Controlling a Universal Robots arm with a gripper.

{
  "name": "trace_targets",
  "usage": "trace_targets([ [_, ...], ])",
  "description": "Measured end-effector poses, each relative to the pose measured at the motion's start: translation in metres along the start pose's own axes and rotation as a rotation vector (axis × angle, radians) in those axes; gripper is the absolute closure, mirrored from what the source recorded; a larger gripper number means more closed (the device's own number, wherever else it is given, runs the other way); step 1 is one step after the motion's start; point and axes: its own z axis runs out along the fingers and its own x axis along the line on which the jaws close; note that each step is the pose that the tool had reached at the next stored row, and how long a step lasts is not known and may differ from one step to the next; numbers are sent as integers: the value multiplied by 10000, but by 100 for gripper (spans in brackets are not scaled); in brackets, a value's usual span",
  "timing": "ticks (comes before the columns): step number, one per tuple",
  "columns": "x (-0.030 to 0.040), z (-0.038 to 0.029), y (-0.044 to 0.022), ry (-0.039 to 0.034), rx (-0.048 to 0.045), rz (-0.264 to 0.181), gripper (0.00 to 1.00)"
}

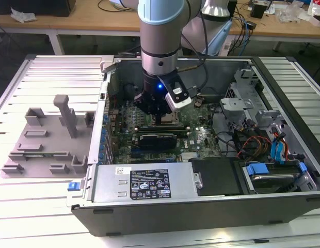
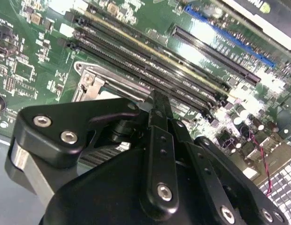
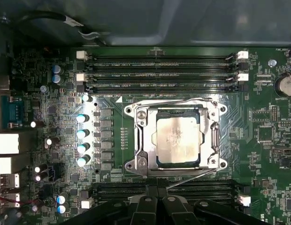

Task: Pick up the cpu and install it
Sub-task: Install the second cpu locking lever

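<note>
- In the exterior view, the hand (image 1: 161,114) hangs low inside the open computer case (image 1: 201,206), which lies on its side on the slatted table (image 1: 41,77). It sits just above the green motherboard (image 1: 201,137), near the middle of the board.
- In the same view, a gray tray (image 1: 46,144) with upright blocks rests on the table well apart from the hand, toward the exterior view's left, outside the case wall.
- From here I cannot tell whether the fingers are apart or together; the wrist body hides them.
- In the second wrist view, the black linkage of the hand (image 2: 157,101) reaches toward the metal socket frame (image 2: 89,82), with long memory slots (image 2: 150,61) running just beyond the fingertips. The links appear drawn close together, and nothing is seen held between them.
- In the first wrist view, the cpu (image 3: 177,139) lies flat inside the socket frame (image 3: 136,140), its silvery top showing smears. It is directly ahead of the hand (image 3: 157,206) and apart from the fingertips.
- Memory slots (image 3: 159,72) lie beyond the socket, on the far side from the hand, and another pair runs between the hand and the socket.
</note>
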Motion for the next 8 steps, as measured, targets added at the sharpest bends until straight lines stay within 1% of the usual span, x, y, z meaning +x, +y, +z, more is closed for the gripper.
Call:
trace_targets([
  [2, 0, 0, -24, 0, 1, -2, 89],
  [6, 34, 8, -27, -2, -8, -237, 89],
  [7, 35, 10, -27, -3, -14, -414, 89],
  [8, 36, 16, -28, -4, -26, -773, 89],
])
